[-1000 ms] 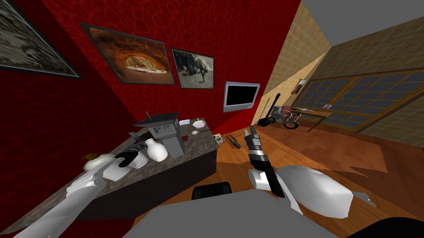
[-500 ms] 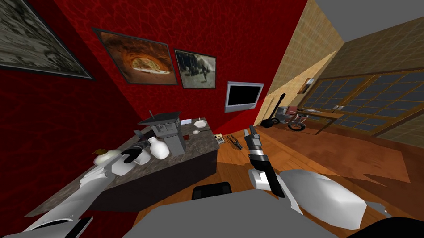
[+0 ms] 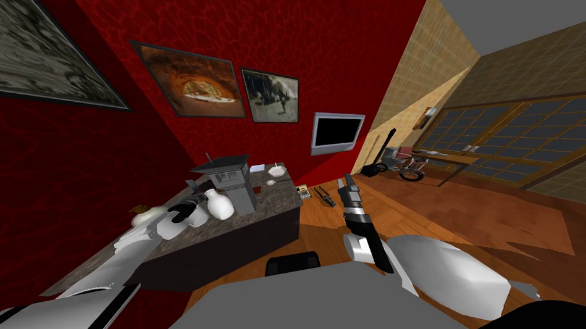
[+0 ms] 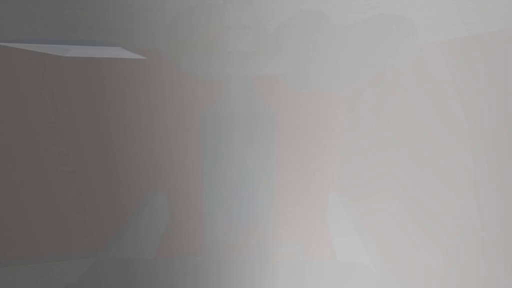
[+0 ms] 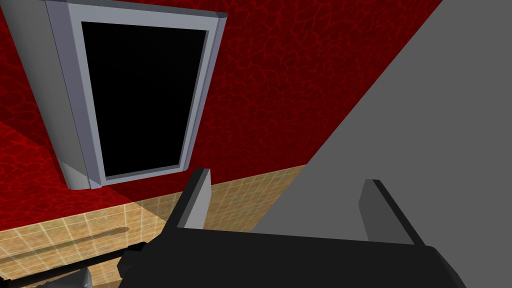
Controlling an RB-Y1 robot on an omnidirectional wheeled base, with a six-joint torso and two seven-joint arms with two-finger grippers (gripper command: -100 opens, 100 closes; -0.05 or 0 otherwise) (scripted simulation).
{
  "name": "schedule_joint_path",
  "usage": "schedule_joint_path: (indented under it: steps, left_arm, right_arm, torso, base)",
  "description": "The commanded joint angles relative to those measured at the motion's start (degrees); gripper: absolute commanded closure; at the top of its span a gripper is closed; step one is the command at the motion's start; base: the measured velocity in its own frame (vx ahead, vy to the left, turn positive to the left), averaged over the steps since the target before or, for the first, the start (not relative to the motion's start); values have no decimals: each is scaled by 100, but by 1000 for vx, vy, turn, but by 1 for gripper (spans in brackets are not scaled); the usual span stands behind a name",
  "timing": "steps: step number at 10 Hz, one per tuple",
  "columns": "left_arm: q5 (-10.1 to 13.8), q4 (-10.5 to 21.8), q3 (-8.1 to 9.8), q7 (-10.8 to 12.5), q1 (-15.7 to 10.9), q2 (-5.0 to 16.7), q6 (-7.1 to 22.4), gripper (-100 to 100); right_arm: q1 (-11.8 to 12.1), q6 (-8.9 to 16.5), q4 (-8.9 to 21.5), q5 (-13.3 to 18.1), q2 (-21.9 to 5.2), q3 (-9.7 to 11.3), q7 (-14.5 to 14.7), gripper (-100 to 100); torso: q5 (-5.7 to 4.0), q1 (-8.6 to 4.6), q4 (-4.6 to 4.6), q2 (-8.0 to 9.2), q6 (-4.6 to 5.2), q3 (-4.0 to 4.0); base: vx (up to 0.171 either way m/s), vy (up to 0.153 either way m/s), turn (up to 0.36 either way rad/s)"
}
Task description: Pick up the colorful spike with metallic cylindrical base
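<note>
Dark stone counter (image 3: 271, 213) runs along the red wall. The left arm reaches over it and the left gripper (image 3: 183, 210) still sits just beside the white vase (image 3: 219, 206). Its wrist view is grey haze: fingers faint but spread apart, can't tell what's between them. Right gripper (image 3: 345, 185) hangs over the floor, fingers apart, unchanged. The spike (image 3: 140, 210) is probably the small yellow-topped thing by the left forearm, too small to confirm. Not yet grasped.
</note>
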Motion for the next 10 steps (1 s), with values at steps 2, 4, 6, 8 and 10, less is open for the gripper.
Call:
schedule_joint_path:
  steps: [2,4,6,8,10]
  left_arm:
    - [-35,558,-162,-135,-507,-49,-360,-100]
    - [-62,966,-326,-253,-832,-89,-674,-100]
    - [-62,1402,-326,-253,-1118,-89,-705,-100]
    - [-89,1496,-490,-372,-1376,-128,-1016,-100]
    - [-89,1833,-490,-372,-1664,-128,-1050,-100]
  right_arm:
    - [1,0,0,0,0,0,0,0]
    - [0,0,0,0,0,0,0,0]
    - [0,0,0,0,0,0,0,0]
    - [0,0,0,0,0,0,0,0]
    - [0,0,0,0,0,0,0,0]
  torso:
    - [-2,-8,0,0,-2,0]
    - [-4,-13,1,1,1,1]
    - [-5,-18,0,-1,2,0]
    - [-3,-14,1,3,-3,2]
    - [-4,-12,1,0,3,1]
  base:
    - [-7,-27,128]
    - [-6,-30,62]
    - [-1,-29,38]
    - [-9,-32,121]
    - [-2,-11,-16]
